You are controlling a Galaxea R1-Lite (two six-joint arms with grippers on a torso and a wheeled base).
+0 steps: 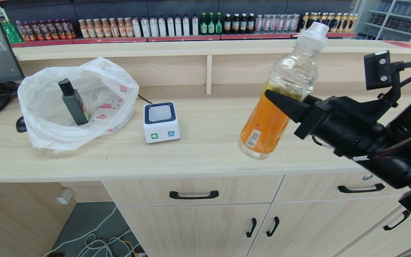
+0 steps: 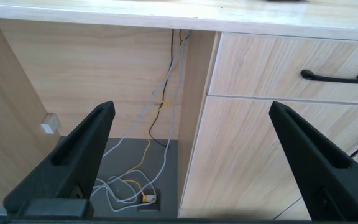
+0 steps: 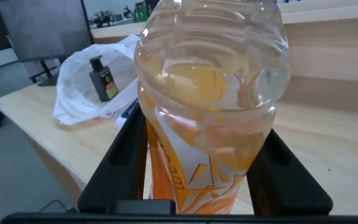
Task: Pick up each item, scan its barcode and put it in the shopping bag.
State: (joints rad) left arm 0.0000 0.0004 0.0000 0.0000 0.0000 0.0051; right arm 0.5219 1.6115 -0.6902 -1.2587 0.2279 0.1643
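Right gripper (image 1: 278, 101) clenches the orange drink bottle (image 1: 273, 117) at its middle. The bottle is tilted and held above the wooden counter (image 1: 205, 150), right of the white scanner box (image 1: 161, 122). Farther left, the shopping bag (image 1: 45, 121) holds a dark bottle (image 1: 73, 101). Left gripper (image 2: 191, 155) hangs released, jaws wide, facing the cabinet drawers (image 2: 278, 68).

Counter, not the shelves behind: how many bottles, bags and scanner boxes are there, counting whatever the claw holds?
Bags: 1, the shopping bag.
Scanners: 1, the scanner box.
Bottles: 2, the dark bottle in that bag, the orange drink bottle in the right claw.
Total: 4.
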